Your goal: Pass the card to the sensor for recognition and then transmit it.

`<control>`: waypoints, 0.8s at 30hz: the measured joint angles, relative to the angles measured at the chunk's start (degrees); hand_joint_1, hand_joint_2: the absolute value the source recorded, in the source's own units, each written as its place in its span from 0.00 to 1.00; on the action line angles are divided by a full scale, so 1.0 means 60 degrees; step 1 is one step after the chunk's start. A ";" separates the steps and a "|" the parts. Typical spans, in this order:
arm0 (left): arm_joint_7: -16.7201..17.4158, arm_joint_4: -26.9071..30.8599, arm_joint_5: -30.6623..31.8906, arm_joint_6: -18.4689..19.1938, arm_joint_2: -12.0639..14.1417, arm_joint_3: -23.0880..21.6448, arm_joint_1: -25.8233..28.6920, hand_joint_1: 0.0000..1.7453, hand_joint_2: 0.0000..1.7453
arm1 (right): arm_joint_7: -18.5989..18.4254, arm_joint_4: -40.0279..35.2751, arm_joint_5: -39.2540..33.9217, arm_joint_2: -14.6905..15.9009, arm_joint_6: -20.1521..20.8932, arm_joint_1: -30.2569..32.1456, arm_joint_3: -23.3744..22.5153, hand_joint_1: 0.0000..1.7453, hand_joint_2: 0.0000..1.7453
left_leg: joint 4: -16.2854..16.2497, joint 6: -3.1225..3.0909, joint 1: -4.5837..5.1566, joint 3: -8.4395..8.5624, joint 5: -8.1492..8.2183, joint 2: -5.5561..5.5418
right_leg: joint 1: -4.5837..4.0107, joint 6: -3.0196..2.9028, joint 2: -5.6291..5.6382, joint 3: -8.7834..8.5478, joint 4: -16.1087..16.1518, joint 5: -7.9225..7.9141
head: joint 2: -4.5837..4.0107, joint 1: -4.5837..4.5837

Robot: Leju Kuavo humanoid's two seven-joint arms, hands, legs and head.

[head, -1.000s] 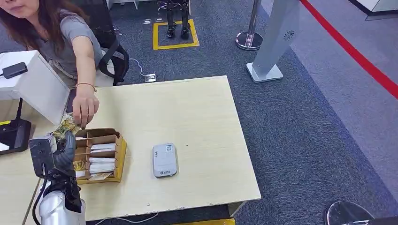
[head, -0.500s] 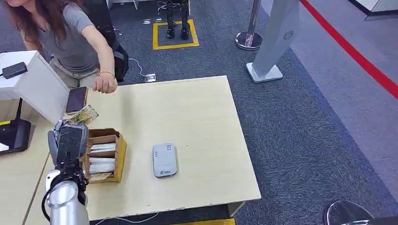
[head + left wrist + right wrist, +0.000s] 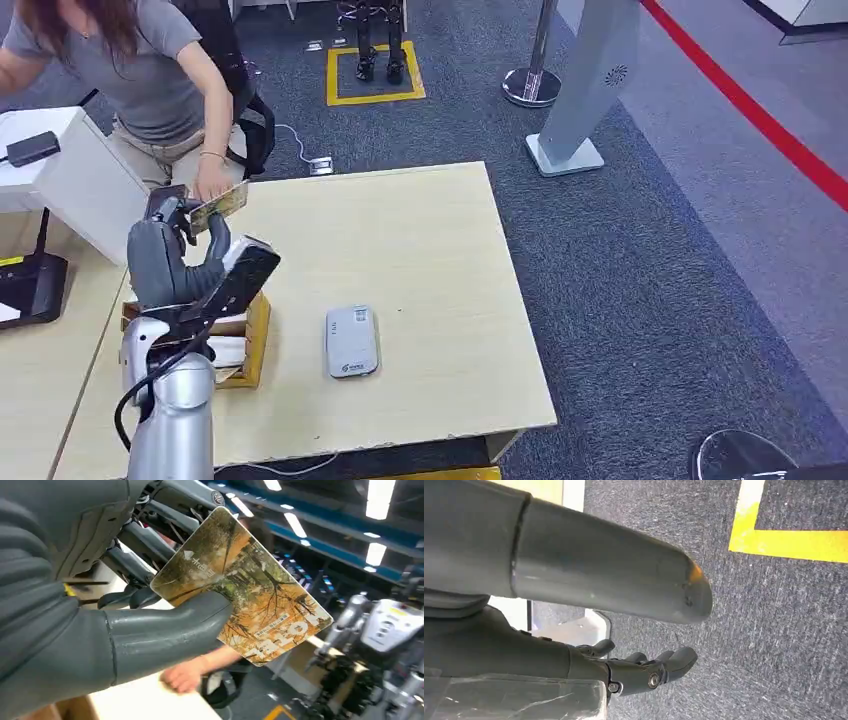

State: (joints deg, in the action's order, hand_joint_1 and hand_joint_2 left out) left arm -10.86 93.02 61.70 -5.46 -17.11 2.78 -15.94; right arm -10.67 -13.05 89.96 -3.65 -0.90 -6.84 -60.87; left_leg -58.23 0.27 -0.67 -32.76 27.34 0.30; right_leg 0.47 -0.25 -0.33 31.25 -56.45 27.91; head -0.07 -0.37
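Note:
My left hand point(image 3: 172, 250) is raised over the table's left side and pinches a card point(image 3: 220, 208) printed with autumn trees. Up close, the card point(image 3: 240, 582) sits between the thick thumb and the darker fingers point(image 3: 145, 545). The grey-white sensor point(image 3: 351, 341) lies flat on the table, to the right of the card box and well below the held card. My right hand point(image 3: 639, 672) hangs beside the body over the carpet, fingers loosely apart and holding nothing.
A cardboard box point(image 3: 255, 330) with several cards stands by my left arm. A person point(image 3: 150, 70) sits at the table's far left corner, one hand point(image 3: 212, 185) close to the held card. A white box point(image 3: 75, 180) and a black device point(image 3: 30, 285) sit at the left.
My left hand has risen from the card box and swung right with the card. The person pulled their arm back from the box, then rested the hand on the table's far edge.

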 joint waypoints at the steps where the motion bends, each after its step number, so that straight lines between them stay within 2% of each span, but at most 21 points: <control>1: 0.0051 0.0011 0.0033 -0.0018 0.0000 -0.0125 -0.0022 1.00 1.00 | 0.0000 0.0000 0.0000 0.0000 -0.0011 0.0002 0.0000 0.00 0.00 | 0.0000 0.0000 0.0000 0.0000 0.0000 0.0003 | 0.0000 0.0000 0.0002 0.0000 0.0000 0.0000 | 0.0000 0.0000; 7: 0.0121 0.0069 0.0424 -0.0146 0.0022 -0.0595 -0.0021 1.00 1.00 | -0.0004 0.0004 0.0004 0.0000 -0.0022 0.0018 -0.0004 0.00 0.00 | 0.0000 0.0000 -0.0001 0.0002 0.0000 0.0002 | 0.0000 0.0000 0.0002 0.0001 0.0000 0.0000 | 0.0000 0.0000; 11: 0.0819 0.0001 0.2263 -0.0447 0.0088 -0.1169 0.0141 1.00 1.00 | -0.0004 0.0004 0.0004 0.0000 -0.0054 0.0010 -0.0007 0.00 0.00 | 0.0000 0.0000 -0.0001 0.0002 0.0000 0.0001 | 0.0000 0.0000 0.0002 0.0003 0.0000 0.0000 | 0.0000 0.0000; 17: 0.1731 -0.0766 0.4096 -0.0758 0.0281 -0.2100 0.0306 1.00 1.00 | -0.0018 0.0004 0.0007 0.0000 -0.0069 -0.0001 -0.0007 0.00 0.00 | 0.0000 -0.0001 0.0003 0.0003 0.0001 0.0003 | 0.0006 0.0001 0.0004 0.0006 0.0002 0.0001 | 0.0000 0.0000; 19: 0.2408 -0.1443 0.4535 -0.0732 0.0487 -0.2567 0.0224 1.00 1.00 | -0.0040 0.0004 0.0004 0.0000 -0.0076 -0.0007 -0.0007 0.00 0.00 | -0.0001 -0.0001 0.0004 0.0004 0.0001 0.0002 | 0.0010 0.0001 0.0004 0.0006 0.0002 0.0000 | 0.0000 0.0004; 21: 0.3514 -0.2194 0.4660 -0.0714 0.0817 -0.3406 -0.0033 1.00 1.00 | -0.0047 0.0007 0.0007 0.0000 -0.0087 -0.0013 -0.0007 0.00 0.00 | -0.0003 -0.0001 0.0002 0.0005 -0.0001 0.0004 | 0.0011 0.0000 0.0005 0.0011 0.0002 -0.0001 | 0.0000 0.0000; 24: 0.5204 -0.3259 0.4714 -0.0852 0.1458 -0.5250 -0.0646 1.00 1.00 | -0.0044 0.0007 0.0007 0.0000 -0.0127 -0.0016 -0.0022 0.00 0.00 | -0.0003 -0.0005 0.0003 0.0004 -0.0005 0.0003 | 0.0011 0.0000 0.0002 0.0003 -0.0001 -0.0002 | 0.0000 -0.0004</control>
State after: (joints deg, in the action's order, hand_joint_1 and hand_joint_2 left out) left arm 20.36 73.47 89.99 -10.58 -8.37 -28.72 -19.81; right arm -10.93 -13.00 90.01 -3.65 -1.66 -6.93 -61.00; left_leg -58.25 0.23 -0.65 -32.74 27.31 0.32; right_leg 0.54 -0.25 -0.32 31.27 -56.45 27.90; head -0.07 -0.39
